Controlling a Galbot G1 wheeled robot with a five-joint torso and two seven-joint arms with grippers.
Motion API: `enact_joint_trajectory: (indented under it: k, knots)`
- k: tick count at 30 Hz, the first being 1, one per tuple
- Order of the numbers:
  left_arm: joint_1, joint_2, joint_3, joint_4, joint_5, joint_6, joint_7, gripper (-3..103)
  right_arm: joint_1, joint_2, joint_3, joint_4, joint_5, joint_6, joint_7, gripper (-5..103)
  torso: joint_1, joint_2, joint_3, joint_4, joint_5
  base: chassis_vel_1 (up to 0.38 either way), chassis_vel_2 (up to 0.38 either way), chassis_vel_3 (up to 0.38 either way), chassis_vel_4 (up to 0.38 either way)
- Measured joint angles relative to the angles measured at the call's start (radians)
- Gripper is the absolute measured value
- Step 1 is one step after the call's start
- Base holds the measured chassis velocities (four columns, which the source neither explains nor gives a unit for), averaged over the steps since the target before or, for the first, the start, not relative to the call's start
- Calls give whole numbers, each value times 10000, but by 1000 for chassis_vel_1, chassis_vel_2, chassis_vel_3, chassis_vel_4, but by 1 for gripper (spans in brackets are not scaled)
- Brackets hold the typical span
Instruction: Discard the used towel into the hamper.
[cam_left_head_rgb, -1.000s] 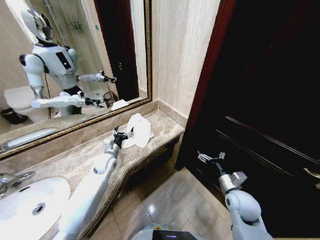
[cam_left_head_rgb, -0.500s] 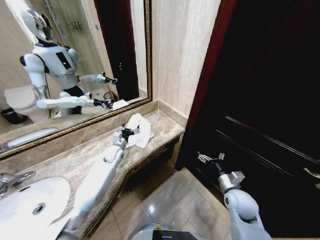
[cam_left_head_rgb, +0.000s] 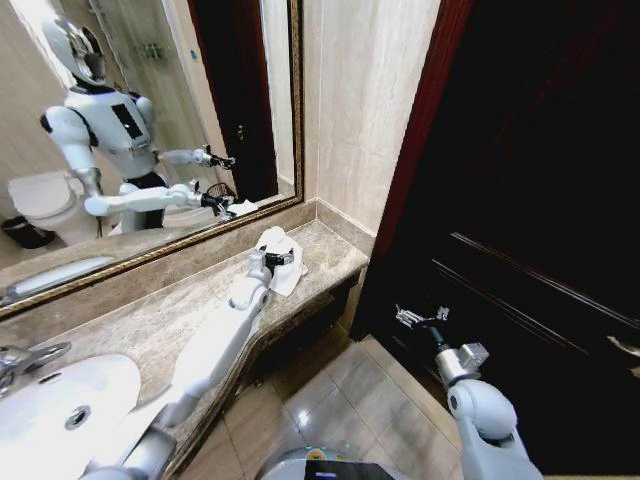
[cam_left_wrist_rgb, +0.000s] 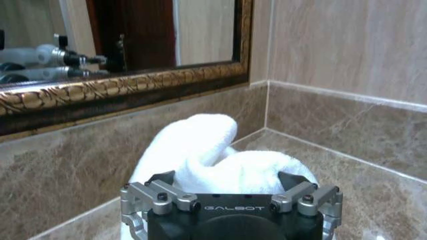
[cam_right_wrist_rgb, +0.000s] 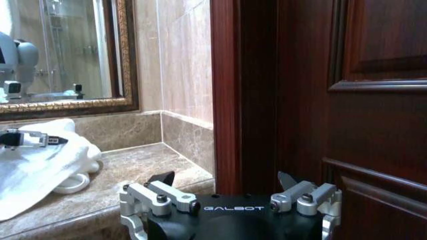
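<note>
I am reaching my left arm far out over the brown stone counter (cam_left_head_rgb: 170, 315), and my left gripper (cam_left_head_rgb: 283, 258) is sitting right on the white towel (cam_left_head_rgb: 288, 275). The towel is lying in a soft, bunched heap at the far end of the counter, in the corner by the wall, just under the big mirror (cam_left_head_rgb: 150, 120) with the gold frame. Through my left wrist camera I am seeing the towel (cam_left_wrist_rgb: 220, 162) puffing up between the two fingers (cam_left_wrist_rgb: 163, 180), which are standing wide apart on either side of it. The fingers are not closing on it, so I am not holding the towel.

My right arm is held out forward at my right side, over the tiled floor (cam_left_head_rgb: 330, 400). My right gripper (cam_left_head_rgb: 420, 316) is floating in front of the dark wooden door (cam_left_head_rgb: 520, 200), well away from the towel. Its fingers (cam_right_wrist_rgb: 160, 179) are spread wide and are holding nothing. From that wrist camera I am also seeing the towel (cam_right_wrist_rgb: 40, 165) on the counter edge, with my left gripper (cam_right_wrist_rgb: 30, 140) resting on top of it.

A white sink (cam_left_head_rgb: 60, 405) is sitting in the counter close to me
</note>
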Motion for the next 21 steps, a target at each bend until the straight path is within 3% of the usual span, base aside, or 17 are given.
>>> enact_joint_trajectory:
  k: [6, 21]
  knots:
    - [-335, 10, 192, 183, -124, 831, -377, 100, -19, 18, -4, -101, 5, 135, -6, 100, 0, 0, 0, 1, 1, 0, 0, 0, 0]
    - [-303, -137, 192, 352, -453, 890, -552, 100, -89, -24, 7, -106, 108, 134, -18, 100, 0, 0, 0, 1, 1, 0, 0, 0, 0]
